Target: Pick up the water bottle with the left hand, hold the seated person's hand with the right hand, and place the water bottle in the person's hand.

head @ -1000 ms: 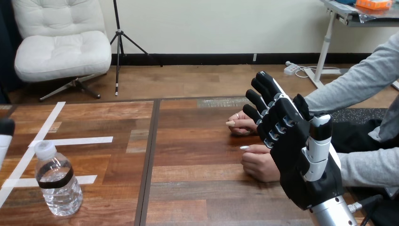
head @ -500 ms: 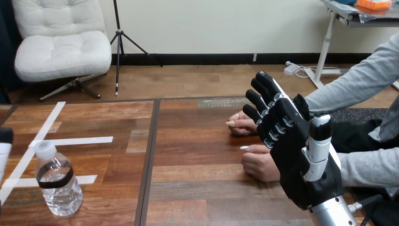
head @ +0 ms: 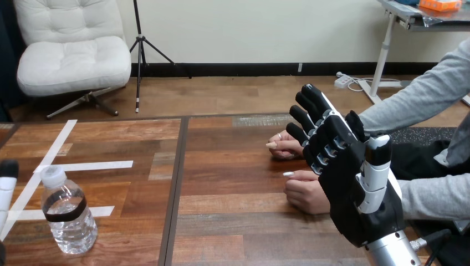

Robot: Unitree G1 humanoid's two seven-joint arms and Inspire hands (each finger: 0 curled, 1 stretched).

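Note:
A clear water bottle (head: 66, 213) with a white cap and a black band stands upright on the table near the front left. My left hand (head: 6, 185) shows at the view's left edge, just left of the bottle and apart from it. My right hand (head: 360, 205) is raised at the right, open with straight fingers, its palm toward me. The person's nearer hand (head: 304, 193) rests loosely curled on the table just left of my right hand and partly behind it. The person's farther hand (head: 284, 145) lies on the table beyond it.
White tape strips (head: 83, 165) mark the wooden table (head: 221, 166) around the bottle. A dark seam (head: 176, 183) runs front to back between the bottle and the person's hands. The person's grey sleeves (head: 421, 100) come in from the right.
My left hand has dropped lower along the view's left edge. The bottle, my right hand and the person's hands have not moved.

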